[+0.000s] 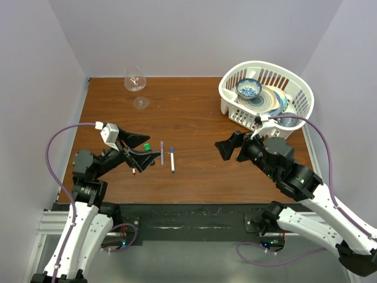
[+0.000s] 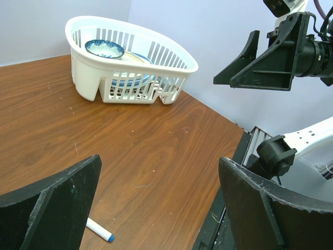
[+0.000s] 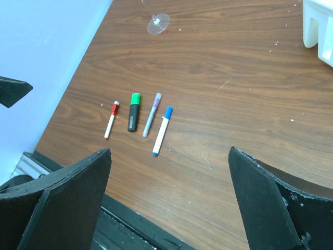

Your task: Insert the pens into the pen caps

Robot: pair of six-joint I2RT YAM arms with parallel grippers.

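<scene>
One marker [image 1: 146, 145] partly under left tool [image 1: 151, 151]

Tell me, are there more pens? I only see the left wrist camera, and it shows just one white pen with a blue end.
Observer: Yes, four lie in a row in the right wrist view: a red-ended white pen, a black marker with a green end, a purple-grey pen and your blue-ended white pen.
Operator: Is there anything breakable I can't see?
Observer: A wine glass stands far back on the left, in the top view.
Operator: Where is the left gripper?
Observer: From above, it hangs open over the row's left end, partly hiding the marker and red-ended pen.
</scene>
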